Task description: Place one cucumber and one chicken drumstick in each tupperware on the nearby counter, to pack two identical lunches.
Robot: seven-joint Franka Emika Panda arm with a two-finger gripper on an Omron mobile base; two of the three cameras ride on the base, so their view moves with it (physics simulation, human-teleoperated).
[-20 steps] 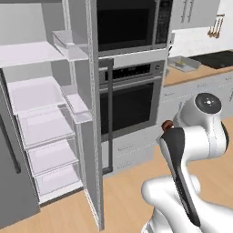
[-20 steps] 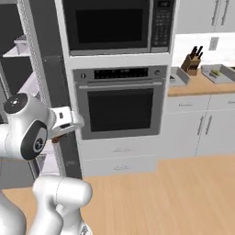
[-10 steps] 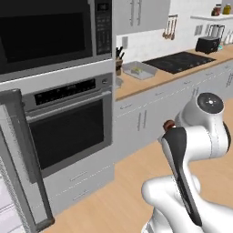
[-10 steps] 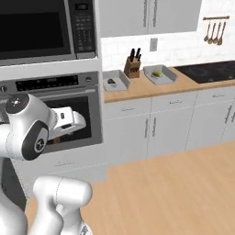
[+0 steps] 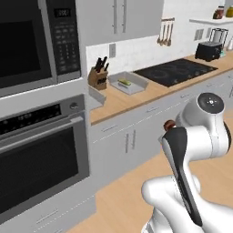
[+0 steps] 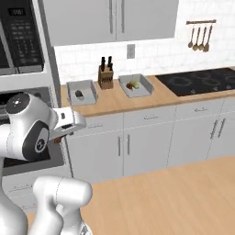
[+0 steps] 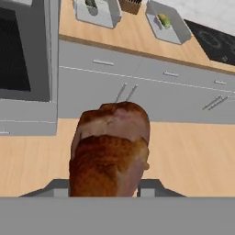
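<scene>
The gripper (image 7: pixel 109 190) grasps a chicken drumstick (image 7: pixel 110 151), carried above the floor, well apart from the counter (image 6: pixel 119 102). This looks like the carry step: next, reach 1 of the 2 tupperware containers (image 6: pixel 81 92) (image 6: pixel 136 85) beside the knife block (image 6: pixel 106 76) and lower it in.
</scene>
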